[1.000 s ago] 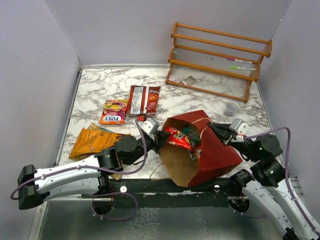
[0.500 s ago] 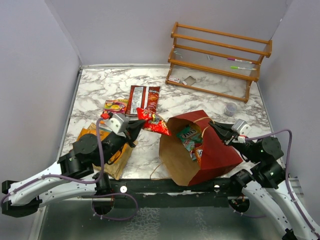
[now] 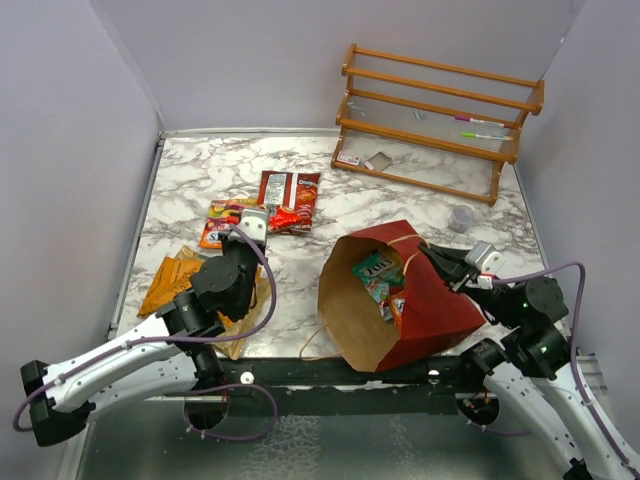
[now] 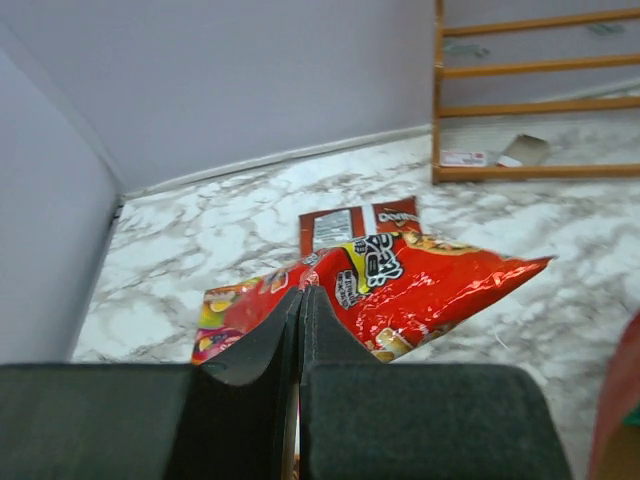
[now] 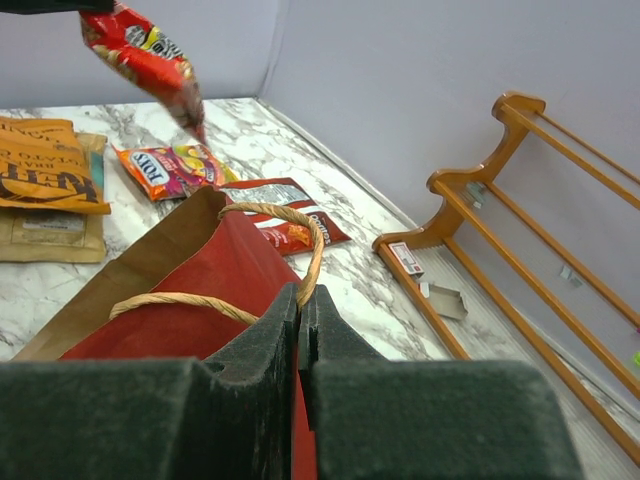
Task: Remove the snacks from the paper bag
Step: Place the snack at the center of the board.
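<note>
Now left tool (image 4: 301, 292) nips red packet (image 4: 430, 285) edge; right tool (image 5: 300, 290) clamps paper bag (image 5: 240, 265) handle.

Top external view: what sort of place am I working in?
Probably a robot test cell, not a home: plain walls box in a marble-look table, with a paper bag and wooden rack on it.

Even, bright overhead light, soft shadows and no glare; each wrist view blurs its own near gripper (image 4: 300, 330).

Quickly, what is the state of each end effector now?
Left end effector: closed, holding a red snack packet.
Right end effector: closed, holding the paper bag.
</note>
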You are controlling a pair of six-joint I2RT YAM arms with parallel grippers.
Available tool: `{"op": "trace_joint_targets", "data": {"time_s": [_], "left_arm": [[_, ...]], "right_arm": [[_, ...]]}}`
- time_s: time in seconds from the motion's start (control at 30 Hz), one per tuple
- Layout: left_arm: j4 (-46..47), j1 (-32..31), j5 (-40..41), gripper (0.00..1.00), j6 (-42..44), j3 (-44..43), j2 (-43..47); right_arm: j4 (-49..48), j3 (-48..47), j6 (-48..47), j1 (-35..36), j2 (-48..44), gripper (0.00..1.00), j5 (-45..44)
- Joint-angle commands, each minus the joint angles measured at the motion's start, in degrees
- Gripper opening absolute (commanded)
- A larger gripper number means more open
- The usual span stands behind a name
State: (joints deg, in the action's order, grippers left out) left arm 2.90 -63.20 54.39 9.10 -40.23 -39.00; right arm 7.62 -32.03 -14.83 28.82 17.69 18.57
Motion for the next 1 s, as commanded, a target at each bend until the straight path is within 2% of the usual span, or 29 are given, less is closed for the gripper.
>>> {"op": "trace_joint_targets", "data": {"time_s": [0.0,0.1,0.2,0.33,0.47,0.57,0.67,0.87,0.97], "left_arm": [[9.6,11.2,-7.5,0.0,-1.2,0.3,-2.4],[7.7,21.0,-13.2,0.0,-6.8,-1.6,-8.8],[10.8,29.8,-14.9,0.0,-11.0,-2.6,-15.8],[11.5,42.4,-18.2,0.0,-21.8,-7.4,-26.5],[16.7,49.4,-15.3,0.0,-27.9,-9.5,-35.7],[22.1,53.1,-13.4,0.0,-28.1,-10.8,-41.4],[33.5,56.3,-15.0,0.0,-22.2,-9.7,-46.6],[41.8,64.9,-25.7,0.0,-21.6,-7.4,-53.6],[44.2,66.1,-25.2,0.0,-20.0,-6.2,-55.6]], "right_arm": [[-2.0,1.0,0.1,0.1,-1.6,0.02,-1.4],[-2.5,1.3,0.2,0.1,-2.4,0.02,-1.3],[-2.3,1.2,0.1,0.1,-2.7,0.02,-1.2],[-2.5,1.3,0.1,0.1,-2.9,0.02,-1.3],[-2.8,1.5,0.4,0.1,-3.3,0.02,-0.9],[-2.6,1.6,0.5,0.1,-3.8,0.02,-1.3],[-2.8,1.8,0.5,0.1,-4.5,0.02,-2.0],[-2.8,2.1,0.4,0.1,-5.2,0.02,-3.3],[-2.8,2.1,0.4,0.1,-5.1,0.02,-3.5]]}}
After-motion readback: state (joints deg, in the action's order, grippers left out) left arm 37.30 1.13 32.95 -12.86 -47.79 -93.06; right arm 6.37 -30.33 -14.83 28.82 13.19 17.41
